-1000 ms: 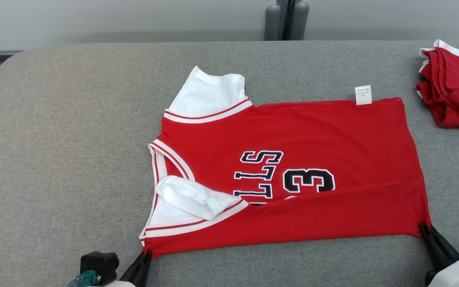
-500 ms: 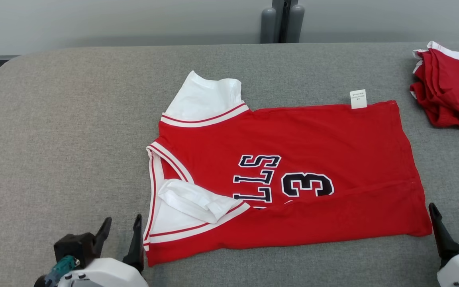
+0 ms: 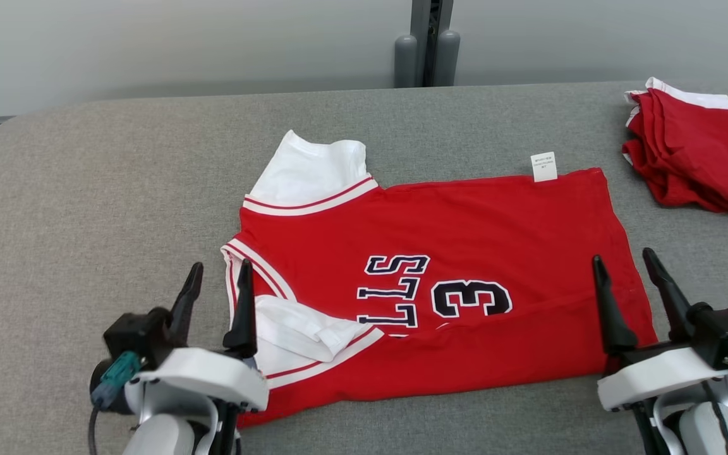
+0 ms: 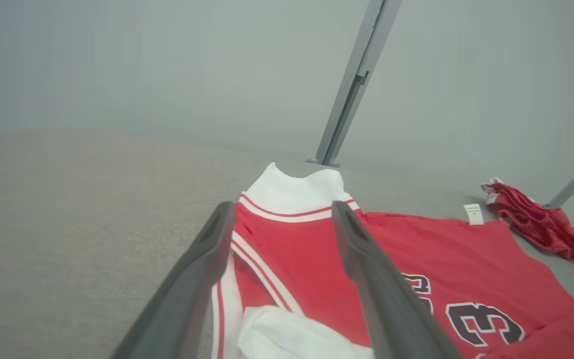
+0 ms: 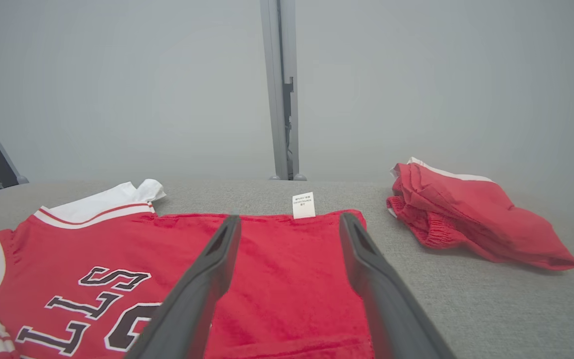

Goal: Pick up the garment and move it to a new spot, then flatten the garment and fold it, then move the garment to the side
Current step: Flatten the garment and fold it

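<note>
**Status**
- Jersey [image 3: 440, 278]: flat at mid-bench [image 3: 86, 208], collar end to the left, hem to the right. Near long edge turned in over the lower lettering. Far sleeve [image 3: 313, 167] spread flat. Near sleeve [image 3: 301, 322] bunched on the body beside the turned-in edge.
- Left claw [image 3: 220, 268]: spread wide, empty, above the collar end at the near sleeve.
- Right claw [image 3: 623, 258]: spread wide, empty, above the hem end.
- Probable step: first lengthwise fold laid; far edge not yet folded.

**Hazards from here**
1. Snagging the finished fold. Cause: low travel across the cloth to reach the far edge. Likely result: near flap dragged open.
2. Single-layer pickup. Cause: shallow pinch at the far edge. Likely result: top layer lifted, back layer left on the bench, twisted fold.
3. Skewed fold. Cause: uneven height or timing between the two claws, or a grip on the label [image 3: 543, 167] instead of the hem corner.
4. Lumpy package. Cause: near sleeve left bunched; far sleeve left sticking out.
5. Disturbing the red pile [image 3: 692, 151]. Cause: wide rightward swing of the right arm. Pile near the hem end, apart from it.
</note>
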Robot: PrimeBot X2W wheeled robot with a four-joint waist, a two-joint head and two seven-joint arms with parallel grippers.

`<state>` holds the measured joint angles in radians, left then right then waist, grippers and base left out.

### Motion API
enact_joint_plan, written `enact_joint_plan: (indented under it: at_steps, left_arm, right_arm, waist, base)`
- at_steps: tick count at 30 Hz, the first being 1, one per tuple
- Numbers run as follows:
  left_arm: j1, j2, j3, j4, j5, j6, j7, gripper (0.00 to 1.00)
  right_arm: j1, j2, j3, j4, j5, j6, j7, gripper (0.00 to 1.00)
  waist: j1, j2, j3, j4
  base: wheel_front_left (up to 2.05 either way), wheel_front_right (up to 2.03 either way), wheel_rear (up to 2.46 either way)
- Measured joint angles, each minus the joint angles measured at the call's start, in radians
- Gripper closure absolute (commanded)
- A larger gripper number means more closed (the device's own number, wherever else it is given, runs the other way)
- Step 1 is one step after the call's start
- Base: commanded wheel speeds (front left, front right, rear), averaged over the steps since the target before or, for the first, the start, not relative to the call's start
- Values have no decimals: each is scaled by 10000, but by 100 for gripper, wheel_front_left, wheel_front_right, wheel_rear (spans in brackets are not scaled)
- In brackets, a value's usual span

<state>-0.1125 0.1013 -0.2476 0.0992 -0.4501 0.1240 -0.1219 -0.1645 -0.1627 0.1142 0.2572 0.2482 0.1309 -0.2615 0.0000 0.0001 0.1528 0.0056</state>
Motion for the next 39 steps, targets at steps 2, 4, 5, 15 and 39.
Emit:
enact_joint_plan:
  at_steps: [2, 4, 5, 15, 39]
  left_arm:
    - [-414, -107, -153, 520, -36, -86, -33, 0]
    - [-889, -194, -295, 1055, -92, -194, -12, 0]
    - [-1161, -215, -364, 1329, -96, -230, 0, 0]
    - [-4467, 320, -428, 3864, -79, -871, 1231, 0]
    - [-10552, 82, -1216, 10011, 729, -1070, 1996, 0]
  right_arm:
    - [-1, 198, 63, -117, -123, 0, 0, 0]
    - [-1, 316, 199, -142, -201, 0, 0, 0]
    - [-1, 347, 236, -157, -201, 0, -2, 0]
    - [-336, 353, 418, -276, -199, 0, -2, 0]
    - [-1592, 485, 1060, -203, -309, 0, -2, 0]
  waist:
    - [0, 0, -37, -34]
    - [0, 0, -49, -78]
    - [0, 0, -31, -96]
    - [0, 0, 732, -460]
    - [0, 0, 3399, -1354]
  base:
    - [0, 0, 0]
    - [0, 0, 0]
    - [0, 0, 0]
    - [0, 0, 0]
    - [0, 0, 0]
